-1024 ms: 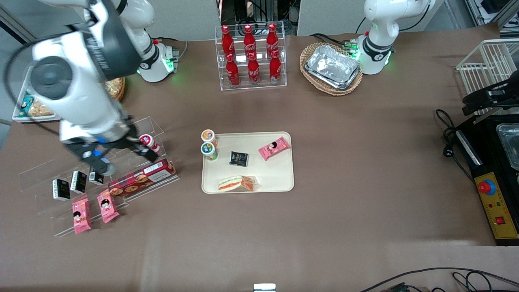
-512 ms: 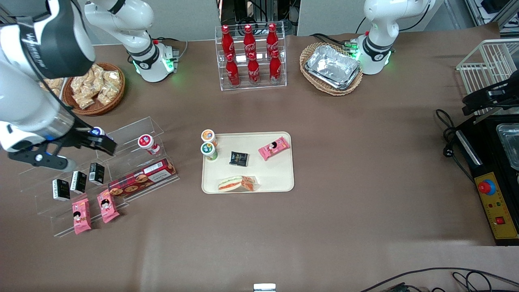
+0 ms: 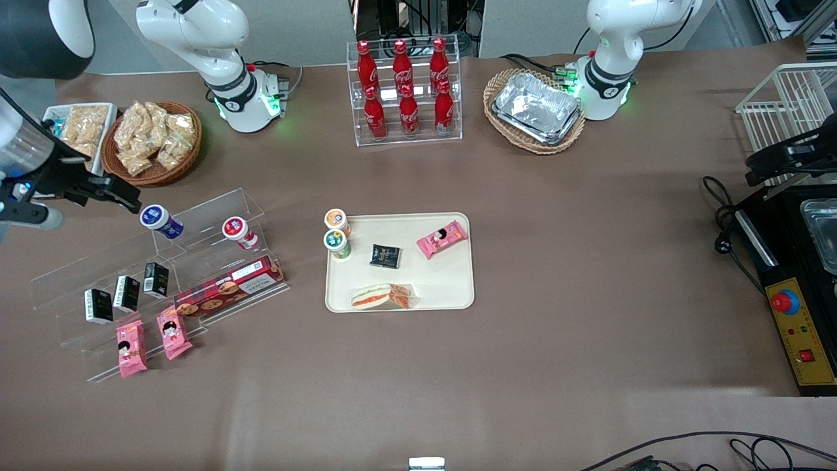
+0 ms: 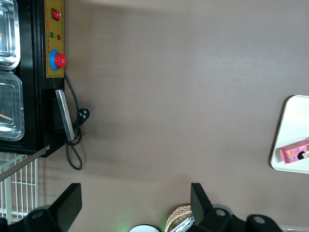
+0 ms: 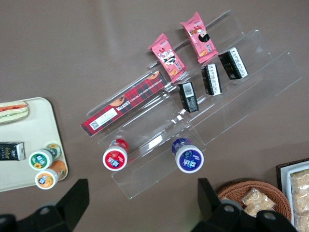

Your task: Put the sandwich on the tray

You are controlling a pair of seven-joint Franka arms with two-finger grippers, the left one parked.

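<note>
My fingers are spread wide apart with nothing between them, held high over the working arm's end of the worktop, above the clear stepped rack. In the front view they show near the wicker basket of snack bags.

The sandwich lies flat on the tray, on the part of it nearest the front camera, well apart from me. From my wrist I see only one end of it on the tray's corner.

Sharing the tray are a small black packet and a pink snack packet, with an orange-lidded cup and a green-lidded cup at its edge.

On the rack directly below me stand a blue-lidded cup and a red-lidded cup, near a long tartan biscuit box.
</note>
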